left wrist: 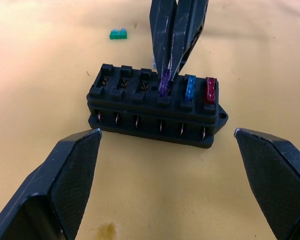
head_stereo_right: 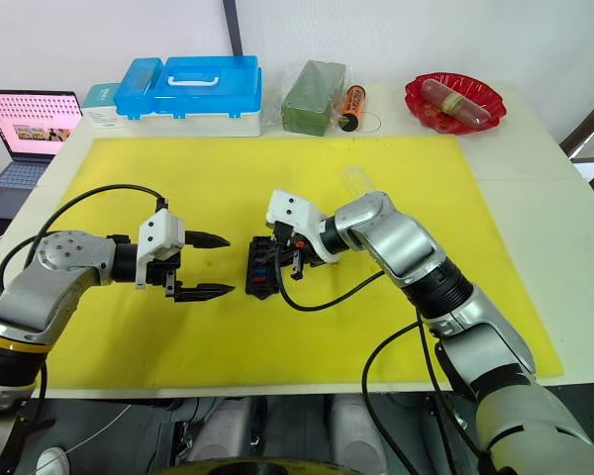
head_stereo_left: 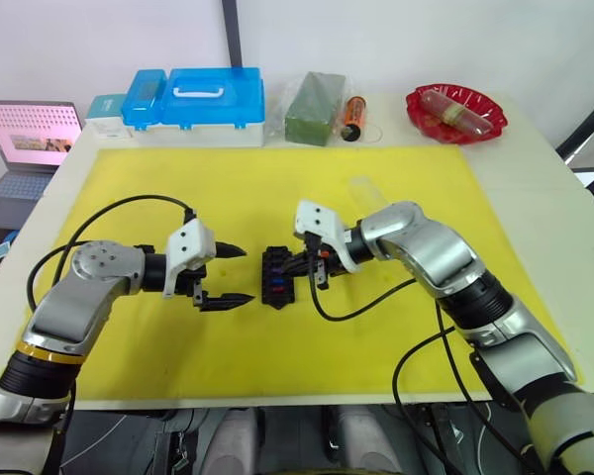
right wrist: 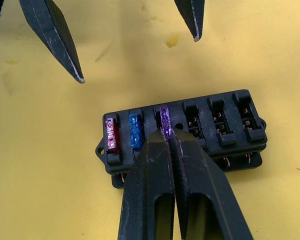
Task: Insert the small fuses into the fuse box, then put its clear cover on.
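The fuse box point(head_stereo_left: 278, 276) lies mid-mat on the counter point(head_stereo_left: 535, 168), between the two hands. The right hand point(right wrist: 166, 131) comes at it from about 3 o'clock, its fingers pressed together on a purple fuse point(right wrist: 164, 118) that stands in the third slot, beside the blue fuse point(right wrist: 134, 130) and red fuse point(right wrist: 111, 135) already seated. The box's long axis runs crosswise to those fingers, and three slots stand empty further along the row. The left hand point(head_stereo_left: 224, 276) waits at about 9 o'clock, spread wide and holding nothing, just beside the box. A green fuse point(left wrist: 118, 34) lies loose beyond the box. By my reading, the right hand needs only a straight push down.
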You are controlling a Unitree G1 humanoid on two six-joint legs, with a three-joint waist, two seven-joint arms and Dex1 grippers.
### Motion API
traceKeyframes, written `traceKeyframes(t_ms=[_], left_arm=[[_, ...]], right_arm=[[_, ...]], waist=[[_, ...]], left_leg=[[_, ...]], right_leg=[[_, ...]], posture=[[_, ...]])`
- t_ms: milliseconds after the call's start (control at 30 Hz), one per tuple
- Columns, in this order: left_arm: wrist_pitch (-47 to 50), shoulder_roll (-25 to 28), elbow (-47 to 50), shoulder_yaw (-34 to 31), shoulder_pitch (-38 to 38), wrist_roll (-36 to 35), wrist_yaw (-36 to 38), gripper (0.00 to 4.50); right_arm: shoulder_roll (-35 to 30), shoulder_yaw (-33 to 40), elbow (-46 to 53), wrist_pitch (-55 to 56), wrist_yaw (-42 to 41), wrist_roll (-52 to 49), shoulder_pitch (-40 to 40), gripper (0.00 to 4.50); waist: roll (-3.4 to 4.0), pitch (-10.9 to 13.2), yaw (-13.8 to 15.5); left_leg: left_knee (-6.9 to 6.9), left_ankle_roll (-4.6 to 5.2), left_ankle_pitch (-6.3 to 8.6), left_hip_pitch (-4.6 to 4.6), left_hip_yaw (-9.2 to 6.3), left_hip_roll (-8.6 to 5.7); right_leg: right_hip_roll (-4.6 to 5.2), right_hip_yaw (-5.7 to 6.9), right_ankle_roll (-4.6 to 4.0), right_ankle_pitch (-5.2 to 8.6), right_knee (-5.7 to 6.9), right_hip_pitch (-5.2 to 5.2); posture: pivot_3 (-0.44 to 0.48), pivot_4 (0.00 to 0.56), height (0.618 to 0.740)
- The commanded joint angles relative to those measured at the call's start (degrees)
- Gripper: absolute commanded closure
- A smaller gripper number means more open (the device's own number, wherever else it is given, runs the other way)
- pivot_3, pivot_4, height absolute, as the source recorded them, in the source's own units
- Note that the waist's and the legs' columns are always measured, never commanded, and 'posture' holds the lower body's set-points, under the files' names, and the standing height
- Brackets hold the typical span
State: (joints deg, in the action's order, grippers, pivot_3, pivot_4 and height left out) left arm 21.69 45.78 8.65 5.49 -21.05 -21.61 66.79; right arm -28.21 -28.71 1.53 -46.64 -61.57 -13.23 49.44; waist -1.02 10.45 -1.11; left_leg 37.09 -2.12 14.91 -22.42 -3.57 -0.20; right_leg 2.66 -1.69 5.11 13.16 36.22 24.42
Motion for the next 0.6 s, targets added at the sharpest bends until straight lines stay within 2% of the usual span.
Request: traceKeyframes(t_ms=[33,267,600], left_arm=[[-0.62,-0.20,1.58,-0.45,-0.58,0.32,-0.26,0.00],[-0.46,-0.33,1.81,-0.43,-0.48,0.34,-0.54,0.00],[-0.30,-0.42,1.84,-0.38,-0.53,0.35,-0.72,0.00]], right_arm=[[-0.21,-2.22,-0.21,-0.61,0.85,2.65,-0.33,4.49],[-0.03,-3.39,-1.38,-1.88,1.23,4.25,-0.24,4.49],[1.36,0.66,0.45,-3.47,0.72,1.55,0.92,4.49]], waist=[[0.00,-0.01,0.00],[-0.01,-0.03,0.00],[-0.01,-0.04,-0.05]], left_leg=[[0.00,0.00,0.00,0.01,0.00,0.00],[0.00,0.00,0.00,0.04,0.00,0.00],[0.00,0.00,0.00,0.06,-0.01,0.01]], right_leg=[[0.00,0.00,0.00,0.00,0.00,-0.01],[-0.01,0.00,-0.01,0.00,0.00,-0.04],[-0.02,0.00,-0.02,-0.01,0.01,-0.05]], posture=[[0.000,0.150,0.740],[0.000,0.150,0.740],[0.000,0.150,0.740]])
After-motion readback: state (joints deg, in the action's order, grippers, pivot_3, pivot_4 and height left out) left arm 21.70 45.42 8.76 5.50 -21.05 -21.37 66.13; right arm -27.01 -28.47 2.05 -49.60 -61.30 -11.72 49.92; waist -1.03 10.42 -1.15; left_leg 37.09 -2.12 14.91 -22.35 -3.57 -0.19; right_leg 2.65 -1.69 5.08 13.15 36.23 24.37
